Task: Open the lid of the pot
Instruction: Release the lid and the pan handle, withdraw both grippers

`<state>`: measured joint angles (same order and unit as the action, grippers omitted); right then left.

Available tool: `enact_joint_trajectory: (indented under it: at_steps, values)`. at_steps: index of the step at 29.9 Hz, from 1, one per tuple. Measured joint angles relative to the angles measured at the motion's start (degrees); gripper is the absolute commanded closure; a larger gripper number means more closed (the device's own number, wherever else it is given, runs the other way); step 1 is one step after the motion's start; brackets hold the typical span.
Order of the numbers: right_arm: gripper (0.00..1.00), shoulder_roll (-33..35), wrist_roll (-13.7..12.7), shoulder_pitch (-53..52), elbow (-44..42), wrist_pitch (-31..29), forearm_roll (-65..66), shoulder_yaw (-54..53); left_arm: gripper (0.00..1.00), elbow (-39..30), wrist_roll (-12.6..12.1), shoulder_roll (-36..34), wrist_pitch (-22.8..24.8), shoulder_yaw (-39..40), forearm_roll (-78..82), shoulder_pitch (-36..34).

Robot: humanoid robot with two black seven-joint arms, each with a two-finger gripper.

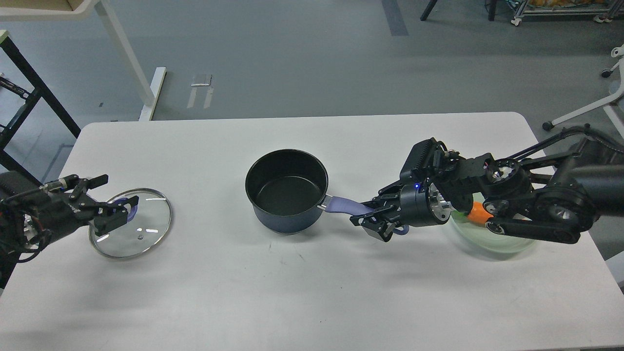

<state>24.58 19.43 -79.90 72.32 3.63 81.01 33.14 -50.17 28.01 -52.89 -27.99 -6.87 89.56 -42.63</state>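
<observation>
Left tool [119, 210] low at left, fingers clamped, right tool [373, 214] reaching inward from right, fingers clamped

The right pincer [371, 220] covers the pot handle's [345, 206] end; the arm hides most of the carrot [478, 213].

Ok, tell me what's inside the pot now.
Nothing shows inside the pot: just its bare black floor and walls. The near inner wall is hidden by the rim. The lid is off, at the table's left, with the left claw at its knob.
</observation>
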Motion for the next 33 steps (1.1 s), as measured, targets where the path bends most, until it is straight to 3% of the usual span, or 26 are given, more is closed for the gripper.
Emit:
enact_joint_trajectory:
  at_steps: [3,10,16,25,28,33]
  values:
    - [0.02,0.31,0.03,-0.39,0.13,0.00,-3.33,-0.33,0.03,-0.01,-0.02,-0.05,0.56,0.00,-5.52,-3.46]
    - [0.01,4.17,0.25,-1.33,-0.08,-0.21,-5.78,-6.50,0.01,-0.03,-0.03,0.15,12.58,0.73,-24.59,-13.02]
    - [0.01,12.44,0.27,1.26,0.18,0.05,-12.79,-18.66,0.01,-0.02,-0.04,2.89,19.22,0.89,-43.44,-18.14]
    - [0.00,19.36,0.28,14.35,-2.95,0.43,-30.48,-45.04,0.01,1.22,-0.02,11.23,22.67,7.29,-67.02,-18.93]
    - [0.00,19.92,0.26,18.01,-4.34,0.52,-40.57,-50.73,0.01,4.25,-0.02,15.08,23.76,8.75,-76.27,-18.62]
    - [0.01,19.36,0.25,20.53,-6.21,0.58,-54.88,-53.88,0.01,13.02,-0.02,22.10,29.86,9.45,-88.75,-18.45]
